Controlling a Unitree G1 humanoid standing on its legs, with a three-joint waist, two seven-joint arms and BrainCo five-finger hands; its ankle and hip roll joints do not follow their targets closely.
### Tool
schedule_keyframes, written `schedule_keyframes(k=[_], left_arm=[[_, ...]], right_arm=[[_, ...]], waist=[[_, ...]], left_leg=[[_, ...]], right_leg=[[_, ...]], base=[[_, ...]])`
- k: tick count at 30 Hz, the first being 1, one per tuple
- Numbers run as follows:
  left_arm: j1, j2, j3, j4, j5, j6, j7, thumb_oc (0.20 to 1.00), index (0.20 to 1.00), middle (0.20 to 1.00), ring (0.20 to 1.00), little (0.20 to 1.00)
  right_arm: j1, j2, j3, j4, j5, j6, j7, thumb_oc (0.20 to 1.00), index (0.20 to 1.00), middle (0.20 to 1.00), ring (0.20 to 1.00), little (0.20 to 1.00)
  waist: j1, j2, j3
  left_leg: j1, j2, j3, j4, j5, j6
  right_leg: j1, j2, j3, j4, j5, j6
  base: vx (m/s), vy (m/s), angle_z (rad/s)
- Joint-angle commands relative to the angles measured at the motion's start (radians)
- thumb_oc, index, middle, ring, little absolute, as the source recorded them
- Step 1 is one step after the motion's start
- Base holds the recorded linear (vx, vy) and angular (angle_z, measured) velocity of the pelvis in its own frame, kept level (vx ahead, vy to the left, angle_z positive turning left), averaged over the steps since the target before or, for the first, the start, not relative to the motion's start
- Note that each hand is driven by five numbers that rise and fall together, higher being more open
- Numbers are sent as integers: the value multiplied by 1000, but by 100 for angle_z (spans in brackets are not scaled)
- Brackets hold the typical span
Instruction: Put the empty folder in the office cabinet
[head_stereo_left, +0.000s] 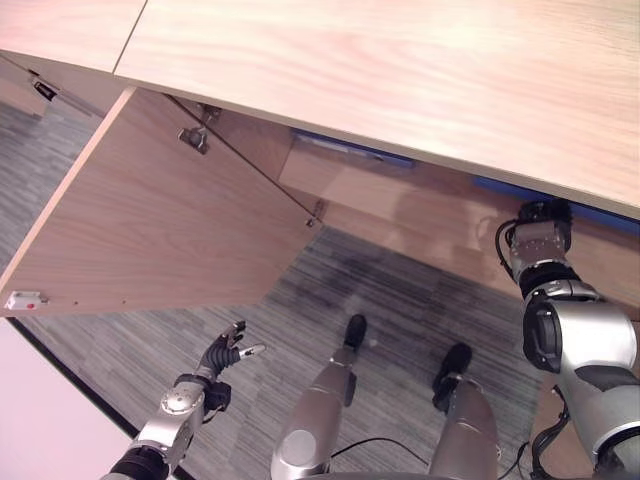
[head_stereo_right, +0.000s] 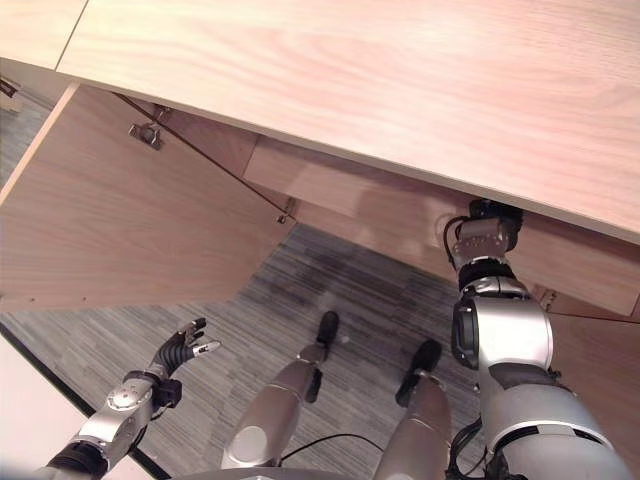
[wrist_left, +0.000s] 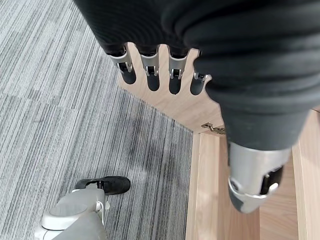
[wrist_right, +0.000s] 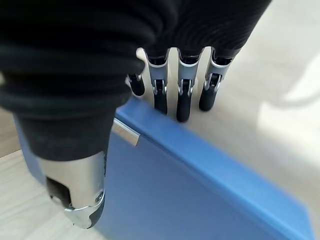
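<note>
Reaching under the wide cabinet top (head_stereo_left: 400, 70), the right arm is extending into the open compartment, beside the big cabinet door (head_stereo_left: 150, 230) that is hanging swung out over the grey carpet (head_stereo_left: 400, 300). The blue folder (wrist_right: 190, 195) is lying flat on the pale shelf (wrist_right: 280, 60) inside the cabinet, and in the left eye view only a thin blue edge of it (head_stereo_left: 350, 150) is peeking out below the top.

The right hand (wrist_right: 182, 100) is resting over the folder's far edge with its fingers straight and relaxed, thumb off to the side, clasping nothing; whether the fingertips are touching the folder I cannot tell. The left hand (head_stereo_left: 222, 356) is hanging low over the carpet near the door's lower corner, fingers loosely spread and empty.

The step in hand looks like the final seating and letting go. Doing it well probably means nudging the folder fully inboard with flat fingers so no edge overhangs the shelf front, then drawing the hand straight back without dragging the cover, and keeping the forearm clear of the top's underside.

The right wrist view is showing the folder's face, its small metal label holder (wrist_right: 125, 132) and the fingers' posture; the eye views are hiding that hand under the top. The left wrist view is giving the door hinge (wrist_left: 212, 128).
</note>
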Motion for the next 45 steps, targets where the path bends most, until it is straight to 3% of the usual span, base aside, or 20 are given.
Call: schedule_keyframes(k=[1,12,21,28,33,34,35,38,40,45], left_arm=[[-20,31,15,2,20,-17,13,1000,1000,1000,1000,1000],[-39,-10,14,21,24,-17,33,1000,1000,1000,1000,1000],[-41,-34,27,52,31,-16,38,1000,1000,1000,1000,1000],[-32,-27,36,57,30,-19,34,1000,1000,1000,1000,1000],[-23,-14,51,69,33,-17,15,1000,1000,1000,1000,1000],[-22,-15,53,69,33,-17,15,1000,1000,1000,1000,1000],[-21,-15,57,71,32,-19,14,1000,1000,1000,1000,1000],[-9,-42,95,88,41,-10,25,1000,1000,1000,1000,1000],[9,-65,127,86,60,-10,48,1000,1000,1000,1000,1000],[18,-133,176,149,86,-9,77,1000,1000,1000,1000,1000]], right_arm=[[32,2,-51,-3,-23,3,12,1000,1000,1000,1000,1000],[189,152,-97,34,12,10,8,1000,1000,1000,1000,1000],[263,181,-94,25,-1,12,19,1000,1000,1000,1000,1000],[220,129,-82,5,-24,12,25,1000,1000,1000,1000,1000],[164,35,24,-55,-182,50,60,1000,1000,1000,1000,1000],[163,35,25,-56,-184,51,59,489,489,489,489,489],[163,29,41,-75,-220,52,54,200,200,200,200,200],[257,78,97,-315,-391,3,24,200,200,200,200,200],[380,129,122,-579,-562,-27,-41,200,200,200,200,200],[636,202,155,-929,-789,-7,-62,200,200,200,200,200]], waist=[[15,0,48],[2,-5,57],[-11,-10,59],[-9,-9,51],[-1,-23,44],[-2,-21,45],[-3,-24,45],[-24,-44,48],[-45,-56,52],[-93,-87,50]], left_leg=[[72,18,-24,-45,-104,13],[80,21,-20,-51,-103,12],[82,22,-16,-51,-104,13],[87,26,-17,-53,-103,12],[97,31,-18,-65,-91,11],[98,31,-19,-66,-90,11],[101,33,-20,-70,-89,11],[114,43,-21,-94,-78,12],[120,50,-20,-107,-72,14],[140,63,-13,-138,-59,18]], right_leg=[[75,-16,51,23,-49,120],[86,-14,50,12,-44,122],[88,-14,52,7,-38,124],[93,-14,50,4,-37,124],[107,-13,45,-11,-25,124],[109,-13,44,-12,-25,124],[110,-12,45,-13,-23,123],[115,-5,47,-30,-10,121],[114,0,50,-38,-2,121],[119,7,49,-53,10,120]], base=[[0,0,0],[0,0,0],[0,0,0],[0,0,0],[0,0,0],[0,0,0],[0,0,0],[8,7,-6],[3,12,-14],[5,11,-5]])
